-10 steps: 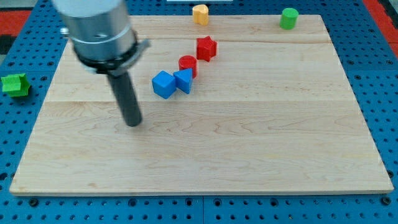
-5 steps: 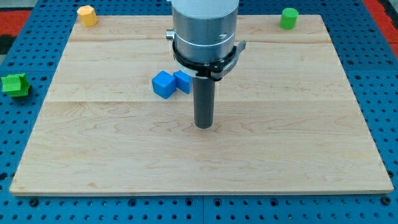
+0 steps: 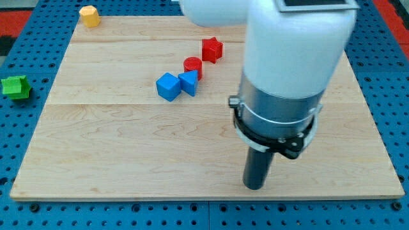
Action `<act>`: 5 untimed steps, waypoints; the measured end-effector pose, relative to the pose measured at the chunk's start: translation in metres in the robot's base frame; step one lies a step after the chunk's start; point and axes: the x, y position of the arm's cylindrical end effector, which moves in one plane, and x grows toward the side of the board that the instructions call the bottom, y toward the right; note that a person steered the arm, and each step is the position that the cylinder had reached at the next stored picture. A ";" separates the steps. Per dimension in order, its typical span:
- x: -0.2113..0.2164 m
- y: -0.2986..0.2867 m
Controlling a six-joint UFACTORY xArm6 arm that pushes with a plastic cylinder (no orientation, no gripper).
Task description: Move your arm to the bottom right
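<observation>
My tip (image 3: 255, 187) rests on the wooden board (image 3: 115, 160) near its bottom edge, right of centre. The arm's white and grey body rises above it and hides the board's upper right part. A blue cube (image 3: 168, 86) and a blue triangular block (image 3: 188, 82) touch each other up and to the left of the tip. A red cylinder (image 3: 193, 65) stands just behind them, and a red star-shaped block (image 3: 211, 48) lies further up. All are far from the tip.
A yellow block (image 3: 89, 15) sits at the board's top left corner. A green block (image 3: 15, 86) lies off the board on the blue pegboard at the view's left. The board's bottom edge is just below the tip.
My tip has moved from the board's left, through the centre, down to the bottom right. The yellow heart-shaped block at top centre is now hidden. The green cylinder at top right is now hidden.
</observation>
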 end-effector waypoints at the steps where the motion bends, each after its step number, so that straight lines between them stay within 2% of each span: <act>1: -0.001 0.011; 2: -0.012 0.044; 3: -0.016 0.107; 4: -0.044 0.149; 5: -0.049 0.154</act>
